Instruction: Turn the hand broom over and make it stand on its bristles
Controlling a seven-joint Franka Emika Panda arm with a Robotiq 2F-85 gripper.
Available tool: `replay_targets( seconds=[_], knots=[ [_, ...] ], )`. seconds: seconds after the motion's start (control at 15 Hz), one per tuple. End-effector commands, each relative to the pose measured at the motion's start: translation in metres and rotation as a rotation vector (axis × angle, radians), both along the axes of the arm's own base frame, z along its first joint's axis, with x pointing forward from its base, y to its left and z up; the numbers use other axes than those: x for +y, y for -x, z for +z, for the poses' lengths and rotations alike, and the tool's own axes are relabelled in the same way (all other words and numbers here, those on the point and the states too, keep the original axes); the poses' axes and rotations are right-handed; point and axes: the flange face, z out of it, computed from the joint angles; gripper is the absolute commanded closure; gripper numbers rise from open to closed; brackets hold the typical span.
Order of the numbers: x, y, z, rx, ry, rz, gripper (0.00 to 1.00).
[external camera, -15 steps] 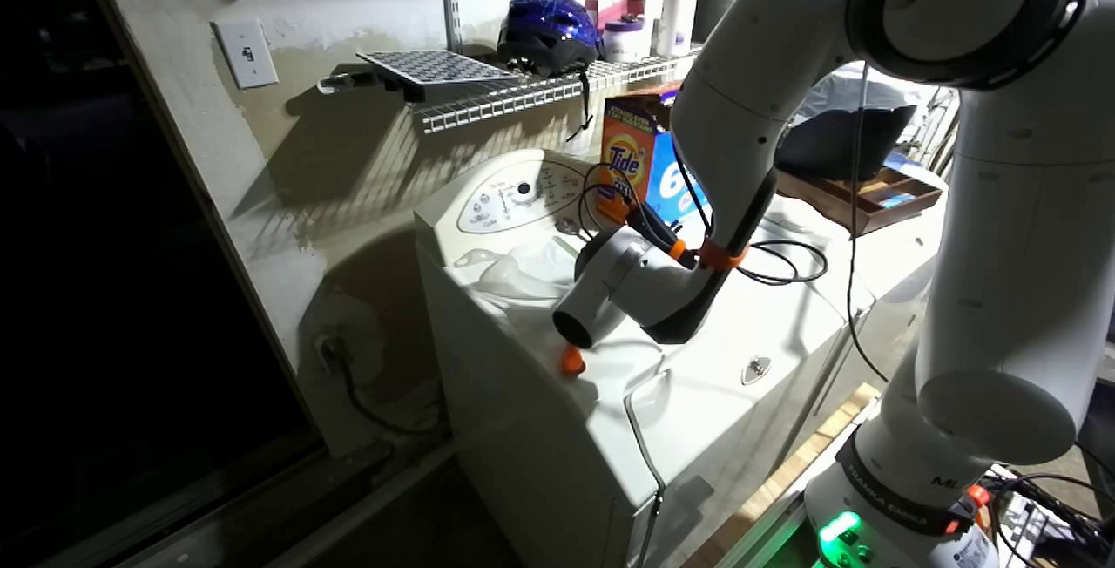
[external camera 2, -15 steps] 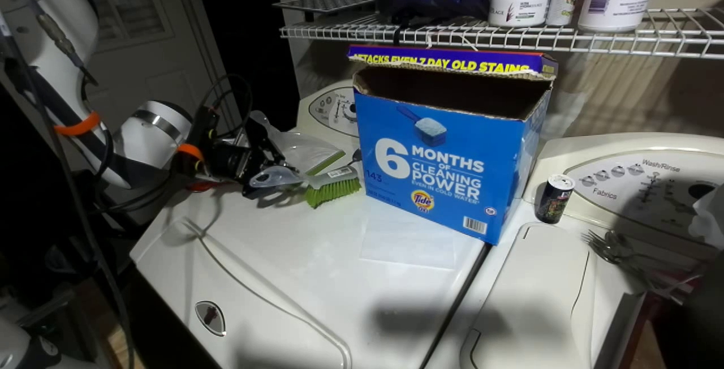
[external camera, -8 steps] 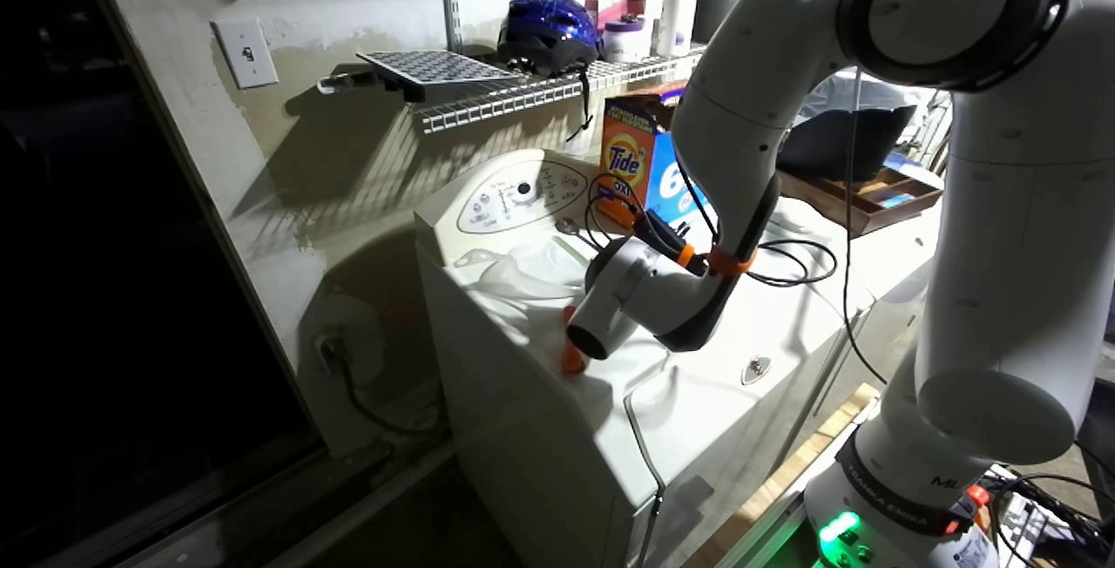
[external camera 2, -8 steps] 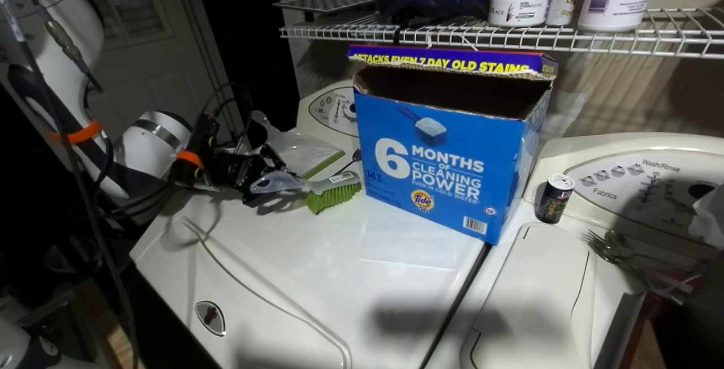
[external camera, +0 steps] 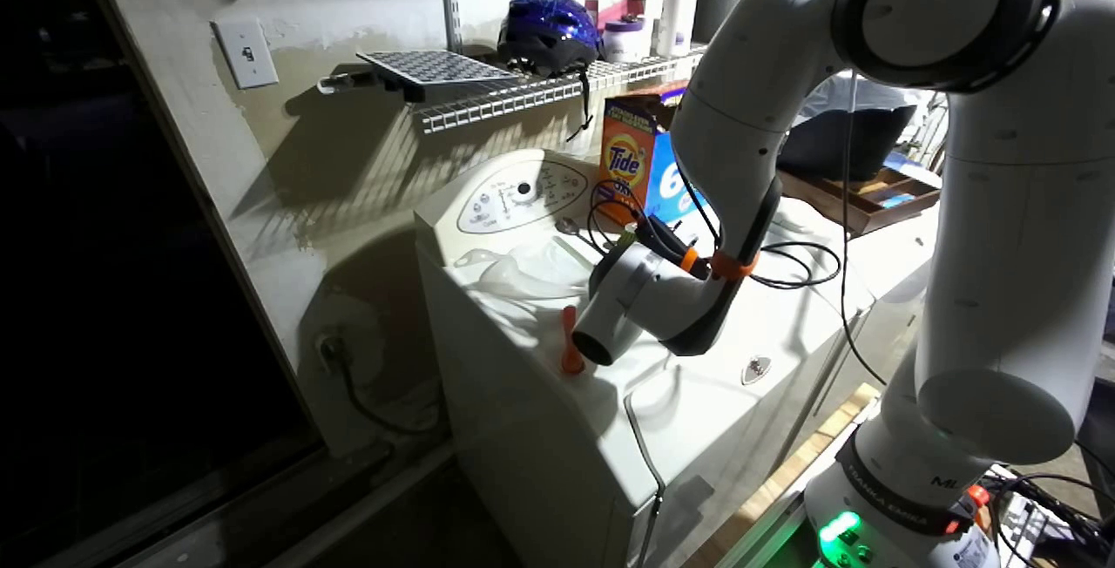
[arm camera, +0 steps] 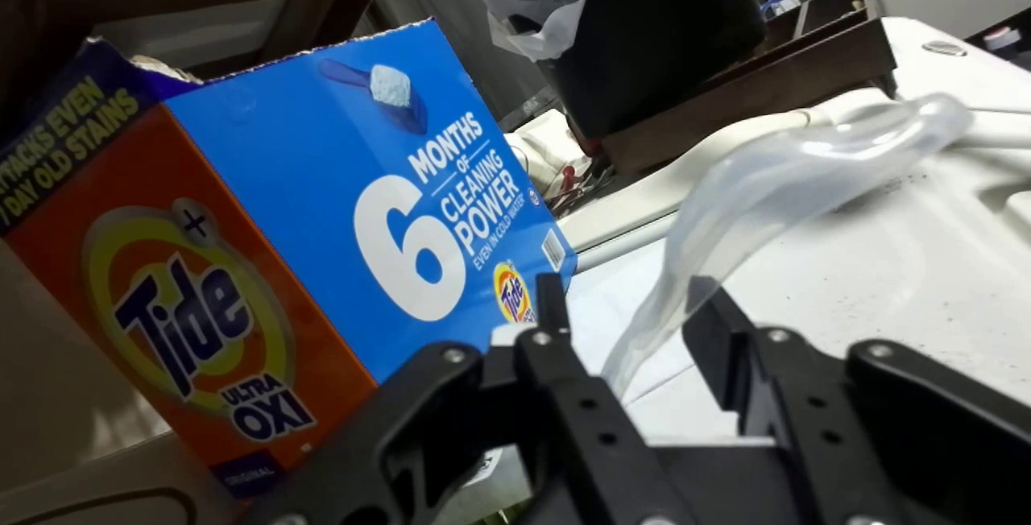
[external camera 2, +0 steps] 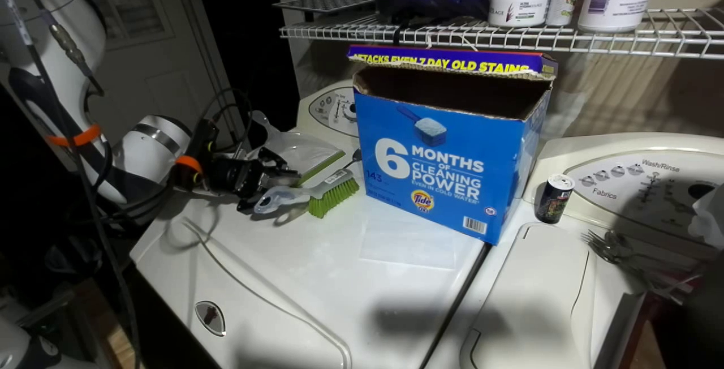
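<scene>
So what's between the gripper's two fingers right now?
The clear broom handle, slanting across the gap between the spread fingers; the wrist view shows it.

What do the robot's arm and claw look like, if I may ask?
The arm is white and rounded, with black joint rings, orange straps, dark cables and a black band lettered FRANKA EMIKA around its base, where a light glows green. The claw is black, with jointed linkages, round grey screw heads and blocky fingers.
</scene>
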Motion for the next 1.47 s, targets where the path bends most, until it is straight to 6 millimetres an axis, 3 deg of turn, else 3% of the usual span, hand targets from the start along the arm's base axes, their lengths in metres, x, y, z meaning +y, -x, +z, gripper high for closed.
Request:
replay_targets(
  seconds=[0.0, 0.2, 0.33, 0.93, 1.4],
  knots=[
    [-0.002, -0.004, 0.003, -0.018, 0.021, 0.023, 0.25],
    [-0.002, -0.005, 0.007, -0.027, 0.015, -0.023, 0.05],
    [-0.003, -0.004, 0.009, -0.027, 0.01, -0.064, 0.0],
    [-0.009, -0.01, 0.028, -0.08, -0.114, -0.441, 0.0],
    [-0.014, -0.033, 0.061, -0.287, -0.278, -0.654, 0.0]
  ],
)
